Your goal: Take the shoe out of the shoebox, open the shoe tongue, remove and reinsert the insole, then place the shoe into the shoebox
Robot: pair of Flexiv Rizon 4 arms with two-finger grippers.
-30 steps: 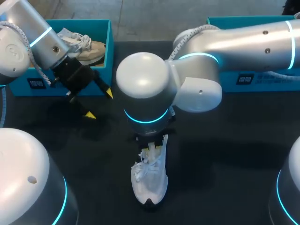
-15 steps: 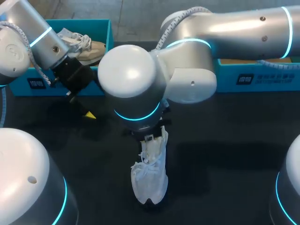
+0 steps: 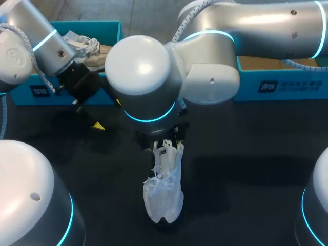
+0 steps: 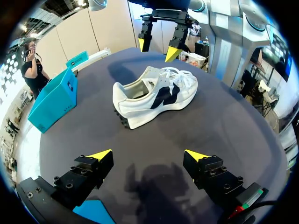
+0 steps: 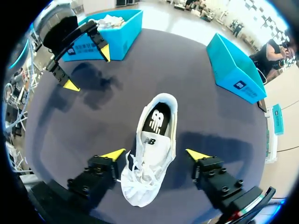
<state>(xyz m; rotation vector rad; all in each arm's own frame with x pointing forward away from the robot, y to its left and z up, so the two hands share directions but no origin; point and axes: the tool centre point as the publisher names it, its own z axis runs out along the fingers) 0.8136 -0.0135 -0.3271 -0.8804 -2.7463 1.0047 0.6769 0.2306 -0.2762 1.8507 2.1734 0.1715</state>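
Shoe (image 5: 152,149) stands upright on table (image 3: 246,169), out of its box. R gripper (image 5: 155,154) hangs over the laces (image 5: 140,175), fingers spread, empty. Prob. tongue-opening step just done: next needs a drop & narrow pinch on insole. L gripper (image 4: 148,155) also spread, empty, well apart, near far shoebox (image 5: 121,39). In head view R arm (image 3: 205,56) hides its gripper & shoe's heel; insole (image 5: 157,122) only partly seen

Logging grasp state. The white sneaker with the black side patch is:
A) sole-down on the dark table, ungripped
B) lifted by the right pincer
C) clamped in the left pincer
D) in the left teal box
A: the white sneaker with the black side patch sits on the dark table, the right pincer open above it and the left pincer open, apart from it.
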